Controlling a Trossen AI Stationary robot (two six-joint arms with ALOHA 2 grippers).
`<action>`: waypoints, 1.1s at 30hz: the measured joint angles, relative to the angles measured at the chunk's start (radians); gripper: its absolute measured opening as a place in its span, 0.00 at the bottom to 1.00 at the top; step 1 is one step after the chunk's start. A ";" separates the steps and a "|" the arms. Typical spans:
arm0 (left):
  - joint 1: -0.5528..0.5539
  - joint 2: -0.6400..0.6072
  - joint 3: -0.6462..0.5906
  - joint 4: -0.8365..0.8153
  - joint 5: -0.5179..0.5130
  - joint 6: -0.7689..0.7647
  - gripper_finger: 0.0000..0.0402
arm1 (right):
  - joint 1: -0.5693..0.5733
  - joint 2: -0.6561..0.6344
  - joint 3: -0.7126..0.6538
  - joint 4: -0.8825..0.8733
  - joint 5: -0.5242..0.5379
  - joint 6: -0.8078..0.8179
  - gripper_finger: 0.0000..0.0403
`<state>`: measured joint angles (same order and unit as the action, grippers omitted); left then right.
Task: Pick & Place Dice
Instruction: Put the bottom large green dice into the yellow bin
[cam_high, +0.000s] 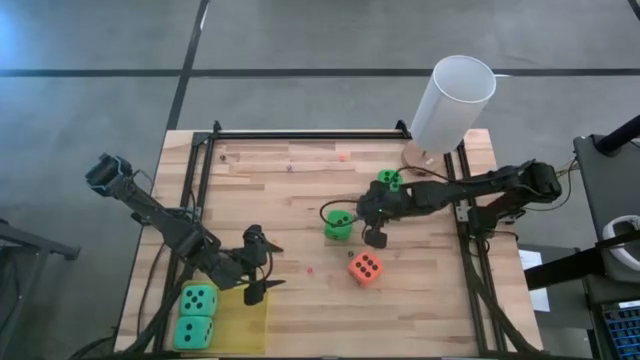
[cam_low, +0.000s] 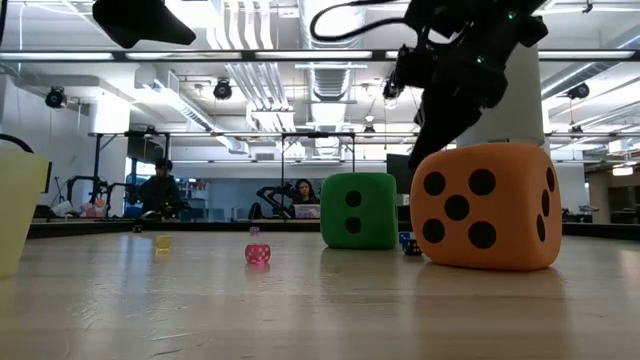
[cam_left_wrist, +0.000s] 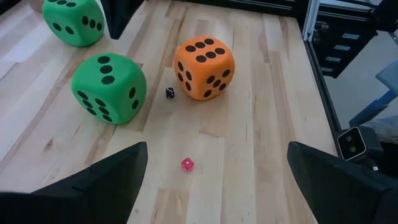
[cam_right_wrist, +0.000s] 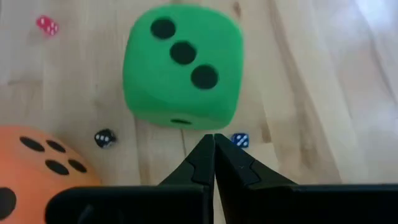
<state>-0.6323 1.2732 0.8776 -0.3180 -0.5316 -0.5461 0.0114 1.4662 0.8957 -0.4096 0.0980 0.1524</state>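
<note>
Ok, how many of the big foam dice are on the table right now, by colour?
teal dice: 2, both in the yellow bin
green dice: 2
orange die: 1
Total: 5

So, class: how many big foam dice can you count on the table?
5. Two teal dice lie in the yellow bin near the left gripper; two green dice, one by the right gripper, one behind it; the orange die sits mid-table.
</note>
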 joint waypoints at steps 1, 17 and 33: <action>0.000 0.000 0.000 0.000 0.000 0.000 0.96 | 0.000 0.010 0.004 -0.001 -0.003 -0.006 0.02; 0.000 0.000 0.000 0.000 0.000 -0.001 0.96 | -0.006 0.246 0.170 0.008 -0.048 -0.090 0.02; 0.000 0.000 0.000 -0.001 0.000 -0.003 0.96 | -0.007 0.416 0.322 0.151 -0.015 -0.191 0.02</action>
<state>-0.6327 1.2732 0.8776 -0.3187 -0.5314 -0.5488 0.0045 1.8821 1.2173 -0.2581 0.0830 -0.0384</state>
